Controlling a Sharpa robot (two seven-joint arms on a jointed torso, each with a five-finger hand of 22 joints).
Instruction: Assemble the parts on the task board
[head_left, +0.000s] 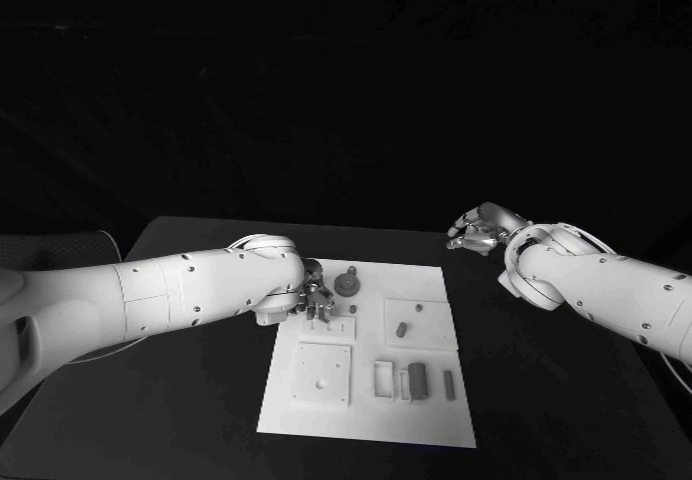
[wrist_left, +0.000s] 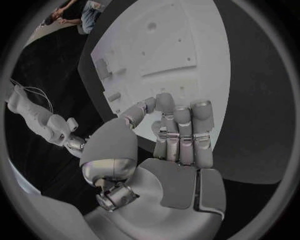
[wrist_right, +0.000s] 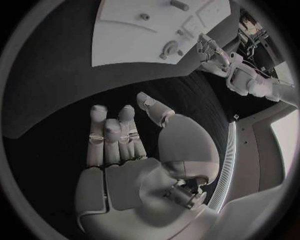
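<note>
From the head view you see the white task board lying in the middle of the black worktop, with small parts on it, among them a round piece at its far edge and a dark bar nearer right, while the left hand hovers over the board's far left corner and the right hand hangs over bare worktop off the far right corner. In the left wrist view your left hand has its fingers curled and pressed side by side, thumb bent toward them, holding nothing, above the board's edge. In the right wrist view the right hand is likewise empty, fingers together and partly curled over dark worktop, well apart from the board.
</note>
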